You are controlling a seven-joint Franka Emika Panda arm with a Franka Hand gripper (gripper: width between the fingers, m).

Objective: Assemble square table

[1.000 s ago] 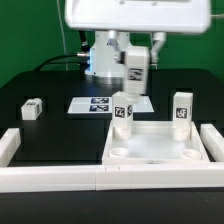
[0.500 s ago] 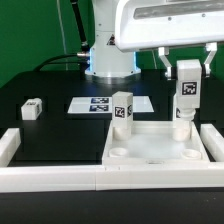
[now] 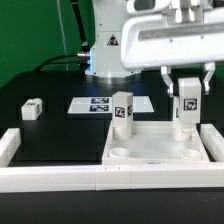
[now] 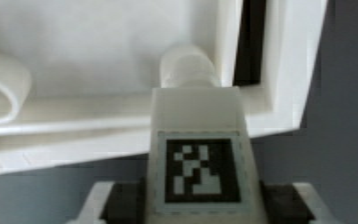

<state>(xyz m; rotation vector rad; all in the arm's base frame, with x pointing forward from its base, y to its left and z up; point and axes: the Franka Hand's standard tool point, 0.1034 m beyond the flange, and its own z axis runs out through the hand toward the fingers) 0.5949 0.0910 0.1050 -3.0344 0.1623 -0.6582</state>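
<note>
Now my jaws [image 3: 187,86] are clamped on a leg [image 4: 201,150] just above the slab's [image 3: 155,142] far corner. I'd keep it upright, centre it on the socket, then lower gently.

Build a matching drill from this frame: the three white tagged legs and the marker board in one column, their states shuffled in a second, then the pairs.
Things
A. white tagged plastic leg on the exterior view's right
B. white tagged plastic leg near the middle
C. white tagged plastic leg on the exterior view's far left
D. thin flat white marker board

States
1. lying on the black table, apart from the white square plastic slab
2. flat on the table beyond the slab
3. held in the pincer
4. standing upright at a far corner of the slab

Pairs: A-3, B-4, C-1, D-2.
</note>
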